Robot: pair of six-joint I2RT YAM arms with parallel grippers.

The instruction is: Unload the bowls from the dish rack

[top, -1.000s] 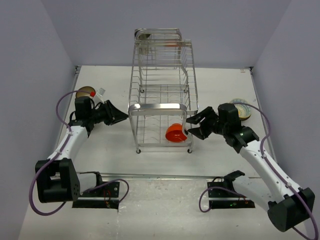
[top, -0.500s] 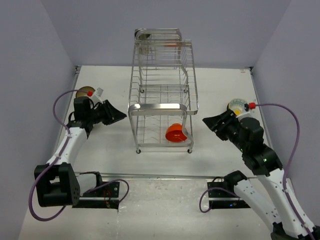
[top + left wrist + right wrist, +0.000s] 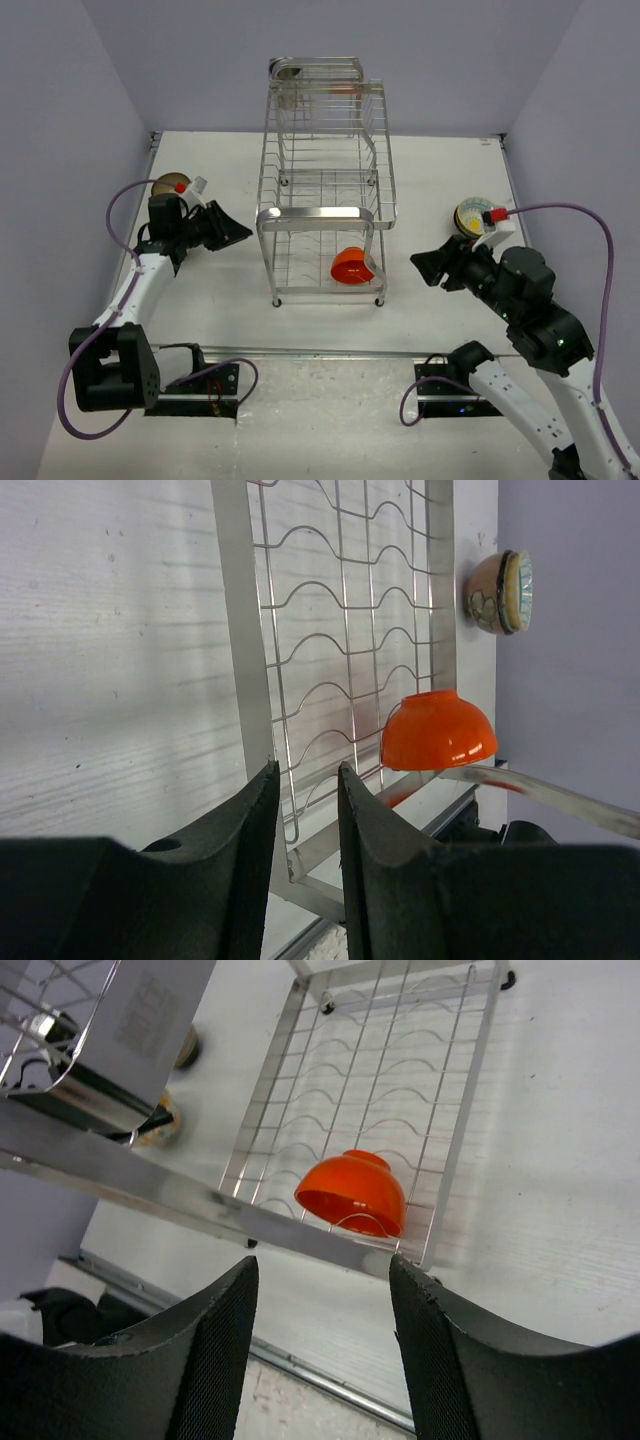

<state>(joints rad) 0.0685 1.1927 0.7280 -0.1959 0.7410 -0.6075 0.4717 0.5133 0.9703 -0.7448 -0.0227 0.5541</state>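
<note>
The dish rack (image 3: 315,213) stands mid-table, a tall chrome wire frame. An orange-red bowl (image 3: 352,266) leans in the lower tier near the front right corner; it also shows in the wrist views (image 3: 438,730) (image 3: 352,1192). A metal utensil holder sits on the upper tier's far left. A brown bowl (image 3: 170,185) rests on the table at left, a pale yellow-patterned bowl (image 3: 475,213) at right. My left gripper (image 3: 240,236) (image 3: 305,780) hovers left of the rack, slightly open and empty. My right gripper (image 3: 425,270) (image 3: 322,1270) is open and empty, right of the rack, apart from it.
The rack's shiny front bar (image 3: 200,1210) crosses the right wrist view in front of the orange bowl. A metal rail (image 3: 320,352) runs along the near table edge by the arm bases. Grey walls close in the table on three sides.
My right arm has pulled back from the rack's front right corner, away from the orange bowl, and now sits further right and nearer. The left arm has barely moved.
</note>
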